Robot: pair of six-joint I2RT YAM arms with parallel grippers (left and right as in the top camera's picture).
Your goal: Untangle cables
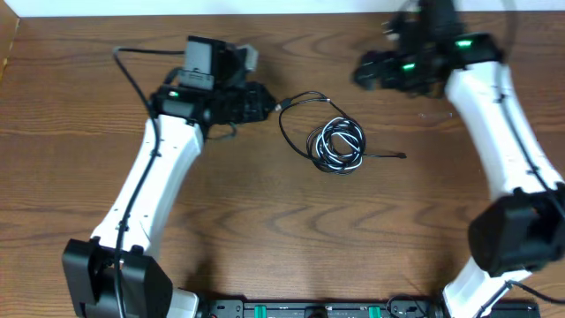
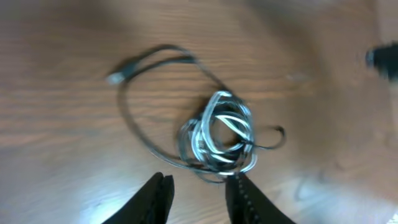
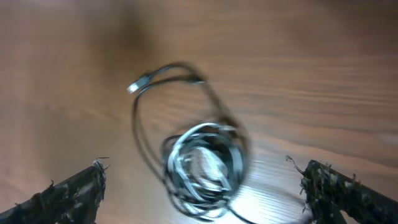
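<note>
A coiled bundle of thin black and white cables (image 1: 336, 143) is laid near the middle of the brown wooden table (image 1: 265, 221). The left end effector (image 2: 198, 186) is held narrowly parted, the right end effector (image 3: 204, 171) spread wide — nothing is gripped.

Open table (image 1: 265, 221) around cables (image 1: 336, 143), stray loop (image 1: 296, 110) toward left arm (image 1: 159, 168), right seemingly clear

Brown wood-grain table (image 1: 265, 230). Black bar with green marks (image 1: 309, 310) along bottom edge. White strip (image 1: 221, 6) at top.
</note>
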